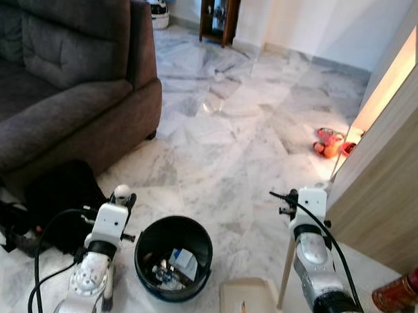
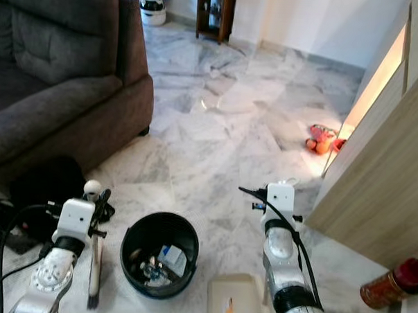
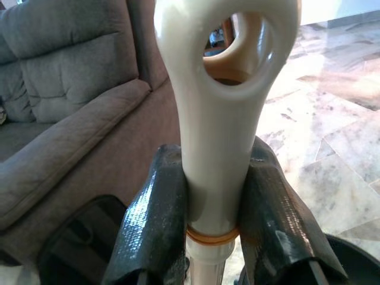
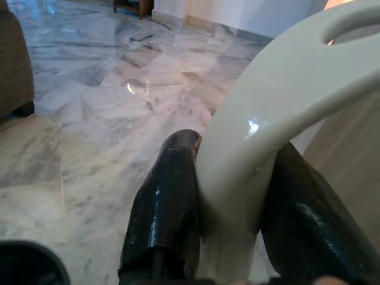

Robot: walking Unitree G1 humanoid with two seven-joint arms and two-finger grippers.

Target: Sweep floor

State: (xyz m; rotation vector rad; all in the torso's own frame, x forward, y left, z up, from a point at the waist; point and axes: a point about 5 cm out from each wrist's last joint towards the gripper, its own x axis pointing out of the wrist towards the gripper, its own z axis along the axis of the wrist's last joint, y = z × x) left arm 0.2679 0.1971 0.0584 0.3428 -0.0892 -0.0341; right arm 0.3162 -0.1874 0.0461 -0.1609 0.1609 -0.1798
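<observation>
My left gripper (image 3: 214, 196) is shut on the cream handle of a hand brush (image 3: 222, 113), just below the handle's hanging hole. In the eye views the brush (image 2: 93, 269) hangs down beside my left arm, its dark bristles near the floor. My right gripper (image 4: 228, 196) is shut on the curved cream handle of a dustpan (image 4: 279, 101). The pan's beige tray (image 1: 248, 300) rests on the marble floor between my arms, and its thin pole (image 1: 287, 271) rises to my right wrist. A black bin (image 1: 173, 257) holding scraps of litter stands to the left of the tray.
A grey sofa (image 1: 60, 74) fills the left side, with a black bag (image 1: 54, 205) on the floor before it. A wooden panel (image 1: 388, 185) runs along the right. A red-orange toy (image 1: 327, 142) lies beside it. A red canister (image 1: 401, 289) stands at the lower right.
</observation>
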